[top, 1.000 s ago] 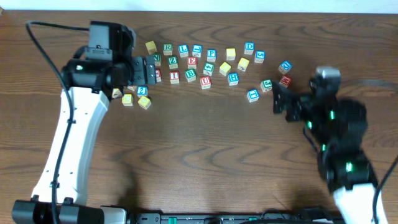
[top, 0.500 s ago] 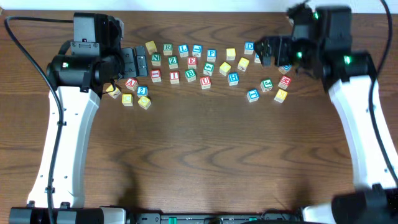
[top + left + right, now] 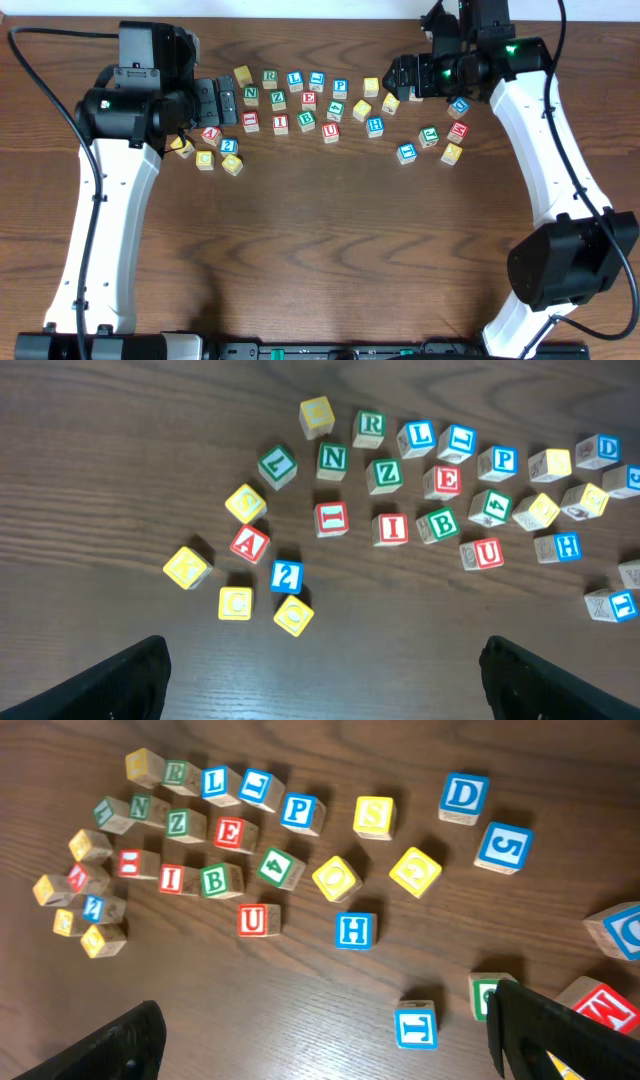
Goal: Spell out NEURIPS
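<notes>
Overhead straight down on the whole table (image 3: 320,260); both wrist views high, oblique, the same cube cluster (image 3: 391,529) in each

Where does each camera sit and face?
Overhead: fixed above the table, looking straight down; left end effector and right end effector show.
Left wrist: rides that wrist, facing down over the cubes; its fingers fill the bottom corners.
Right wrist: same on the right; its fingers at the bottom corners.
Shared: both wrist views show the red U cube.

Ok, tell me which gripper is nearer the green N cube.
Left. In the overhead view the left gripper is open right next to the green N cube; the right gripper is open at the opposite end, many cubes away.
</notes>
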